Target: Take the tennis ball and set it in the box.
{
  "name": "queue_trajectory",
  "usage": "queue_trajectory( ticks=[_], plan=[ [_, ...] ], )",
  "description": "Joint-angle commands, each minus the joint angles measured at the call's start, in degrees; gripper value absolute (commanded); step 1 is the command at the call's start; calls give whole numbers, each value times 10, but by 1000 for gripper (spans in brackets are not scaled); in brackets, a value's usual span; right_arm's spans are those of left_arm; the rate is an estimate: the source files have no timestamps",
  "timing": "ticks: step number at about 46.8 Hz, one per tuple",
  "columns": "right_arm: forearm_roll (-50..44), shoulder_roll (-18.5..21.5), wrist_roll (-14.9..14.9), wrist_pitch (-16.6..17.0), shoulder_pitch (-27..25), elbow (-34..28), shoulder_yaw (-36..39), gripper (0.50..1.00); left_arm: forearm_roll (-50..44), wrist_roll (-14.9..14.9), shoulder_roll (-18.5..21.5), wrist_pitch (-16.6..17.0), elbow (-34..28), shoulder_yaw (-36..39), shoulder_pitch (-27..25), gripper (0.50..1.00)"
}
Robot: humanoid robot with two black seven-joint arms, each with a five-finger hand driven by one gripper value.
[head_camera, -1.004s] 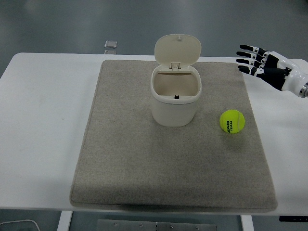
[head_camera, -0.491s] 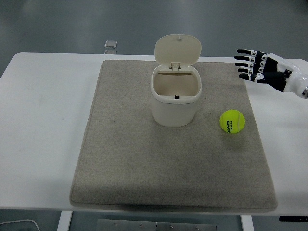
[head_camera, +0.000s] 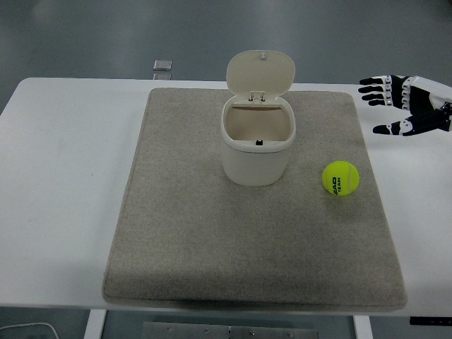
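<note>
One arm working: right only; left arm is out of the picture.
Table: white, carries the mat, box and ball; near edge runs along the bottom of the view.
Mat: grey felt-like pad covering most of the table's middle. Likely there to stop the ball rolling and mark the work area; both task items sit on it.
Box: cream bin with rounded corners, upright on the mat's far-centre part. Hinged lid is flipped up and back, so the mouth is clear for a drop from above or from the front.
Box contents: looks empty; only inner walls and a small dark latch at the front rim show. Floor not fully visible.
Right hand: hovering at the right edge above the table, beyond the mat's far-right corner. Fingers spread wide, thumb apart below them, holding nothing. Open pose suits a pre-grasp approach.
Tennis ball: yellow-green, dark print on it, resting on the mat right of the box and near it but not touching. Well apart from the hand, nearer the camera than it.
Small object: grey square thing beyond the table's far edge, past the mat's far-left corner; not part of the task.
Task status: pick not started; hand needs to come down and toward the ball.
</note>
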Motion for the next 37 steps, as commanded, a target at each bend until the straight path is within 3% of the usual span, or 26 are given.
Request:
queue_trajectory(
  ticks=[1, 14, 23, 31, 37],
  plan=[
    [-48, -10, 23, 0, -3, 25, -1, 903, 0, 0, 0, 0, 0, 0, 0, 992],
    [-198, -20, 64, -1, -12, 89, -6, 901, 0, 0, 0, 0, 0, -1, 0, 992],
    [-226, -22, 65, -73, -18, 109, -44, 901, 0, 0, 0, 0, 0, 0, 0, 992],
    [-249, -22, 65, -163, -28, 125, -85, 901, 0, 0, 0, 0, 0, 0, 0, 992],
    [-253, -21, 65, -185, -29, 126, -102, 901, 0, 0, 0, 0, 0, 0, 0, 992]
  ],
)
